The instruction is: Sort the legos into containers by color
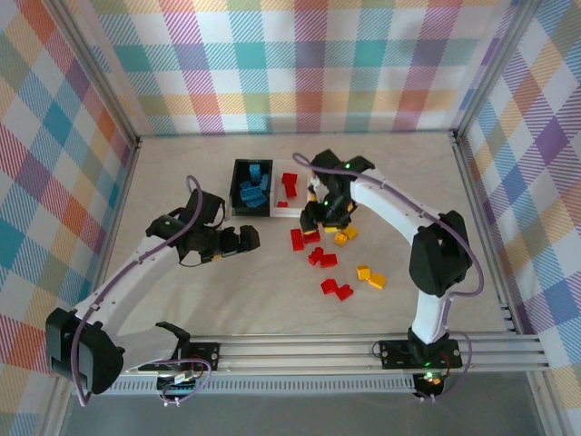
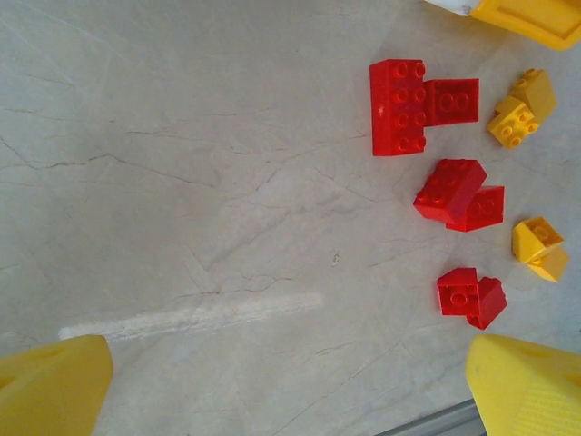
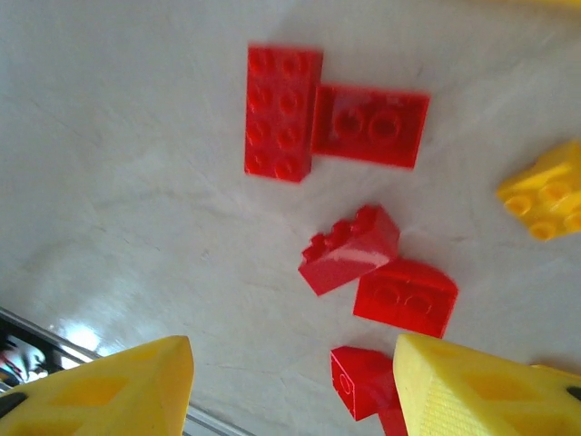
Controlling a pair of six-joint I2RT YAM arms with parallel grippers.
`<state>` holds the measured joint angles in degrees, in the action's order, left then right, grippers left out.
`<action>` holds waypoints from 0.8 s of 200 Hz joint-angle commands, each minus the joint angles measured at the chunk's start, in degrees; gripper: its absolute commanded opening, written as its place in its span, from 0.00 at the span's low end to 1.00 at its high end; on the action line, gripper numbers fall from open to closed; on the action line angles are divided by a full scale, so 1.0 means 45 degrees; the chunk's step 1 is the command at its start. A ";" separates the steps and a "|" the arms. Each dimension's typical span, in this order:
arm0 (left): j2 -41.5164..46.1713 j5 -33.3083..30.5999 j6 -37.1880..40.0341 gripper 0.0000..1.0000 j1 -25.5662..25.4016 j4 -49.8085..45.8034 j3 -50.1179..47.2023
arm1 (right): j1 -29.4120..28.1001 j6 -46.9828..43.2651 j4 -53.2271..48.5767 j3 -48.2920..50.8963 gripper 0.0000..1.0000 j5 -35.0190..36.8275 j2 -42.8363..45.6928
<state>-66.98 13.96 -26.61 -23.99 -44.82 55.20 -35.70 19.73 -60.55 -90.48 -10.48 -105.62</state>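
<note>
A black container holds blue legos. Beside it, a white container holds red legos. The yellow-orange container is hidden under my right arm. Loose red legos and yellow legos lie on the table's middle. My right gripper hovers over them, open, with bare table between its fingers. A red brick lies just beside one fingertip. My left gripper is wide open over bare table, left of the red bricks.
Plaid walls enclose the table on three sides. A metal rail runs along the near edge, by the arm bases. More yellow legos lie close to my right gripper. A yellow-orange edge shows at the left wrist view's top right corner.
</note>
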 commanded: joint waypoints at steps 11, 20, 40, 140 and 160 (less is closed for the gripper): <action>0.0474 -0.0184 -0.0209 1.00 -0.0077 -0.0215 -0.0208 | -0.0500 0.0898 0.1450 0.1297 0.61 0.0098 0.0775; 0.0680 -0.0221 -0.0299 1.00 -0.0061 -0.0202 -0.0301 | -0.0644 0.0909 0.1536 0.1395 0.61 0.0251 0.0726; 0.0822 -0.0057 -0.0486 1.00 -0.0040 -0.0064 -0.0533 | -0.0864 0.0910 0.1889 0.1710 0.61 0.0357 0.0540; 0.1073 -0.0288 -0.0600 1.00 0.0039 -0.0595 -0.0743 | -0.1052 -0.0082 0.1510 -0.1223 0.61 0.0773 -0.2535; 0.1043 -0.0304 -0.0550 1.00 0.0077 -0.0752 -0.0711 | -0.1060 -0.0075 0.1333 -0.1908 0.60 0.0444 -0.3123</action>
<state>-63.46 13.32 -28.95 -23.92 -46.04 52.62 -40.12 20.97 -52.31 -94.94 -7.79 -117.38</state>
